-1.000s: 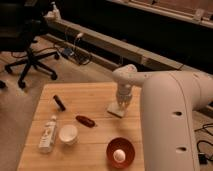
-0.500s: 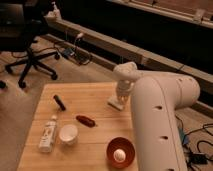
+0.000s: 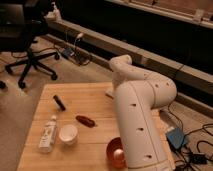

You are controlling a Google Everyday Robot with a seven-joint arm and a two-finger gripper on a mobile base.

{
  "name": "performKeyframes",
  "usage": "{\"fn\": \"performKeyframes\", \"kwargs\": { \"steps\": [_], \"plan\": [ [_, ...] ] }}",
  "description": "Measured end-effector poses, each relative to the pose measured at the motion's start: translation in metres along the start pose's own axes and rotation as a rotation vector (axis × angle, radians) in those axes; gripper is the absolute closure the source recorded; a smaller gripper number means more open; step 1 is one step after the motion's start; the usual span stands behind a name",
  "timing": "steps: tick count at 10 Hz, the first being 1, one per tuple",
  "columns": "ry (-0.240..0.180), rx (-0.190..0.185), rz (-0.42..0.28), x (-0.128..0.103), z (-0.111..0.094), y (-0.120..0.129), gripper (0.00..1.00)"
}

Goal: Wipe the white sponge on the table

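Dim room, pale floor; a light wooden plank worktop (image 3: 90, 142) stands in the middle. At its far edge, towards the right, a small pale flat patch is seen, taken to be the white sponge (image 3: 108, 93), lying on the wood right at the foot of the robot's arm. The claw (image 3: 114, 88) is lowered onto that spot, mostly hidden behind the bulky white arm (image 3: 137, 115); its fingers are pressed together, and whether the sponge is pinched or merely pressed under them cannot be told. Towards the left of the worktop a short black object (image 3: 59, 102) is noted, apart from everything else. Nearer the middle lies a dark red oblong item (image 3: 85, 120). At the near left a white cup (image 3: 68, 134) stands upright, just beside a clear bottle with a white label (image 3: 48, 133) lying on its side. An orange-red bowl (image 3: 115, 153) is partly covered by the arm at the near edge. A black office chair (image 3: 27, 47) is seen on the floor at far left, a blue box (image 3: 175, 136) with cables at right.
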Motion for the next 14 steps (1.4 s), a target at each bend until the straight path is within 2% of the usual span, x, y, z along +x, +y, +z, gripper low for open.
{"fn": "performKeyframes", "kwargs": {
  "steps": [2,3,5,8,10,11,14],
  "plan": [
    [-0.024,0.006,-0.049,-0.017,-0.013,0.03,1.0],
    [-0.025,0.016,-0.074,-0.02,-0.016,0.041,1.0],
    [-0.01,0.049,-0.158,-0.02,-0.015,0.079,1.0],
    [0.017,0.087,-0.275,-0.009,-0.005,0.126,1.0],
    [0.022,0.093,-0.341,-0.001,-0.006,0.15,1.0],
    [0.026,0.092,-0.391,0.007,-0.008,0.167,1.0],
    [0.038,0.065,-0.448,0.033,-0.012,0.184,1.0]
  ]
}}
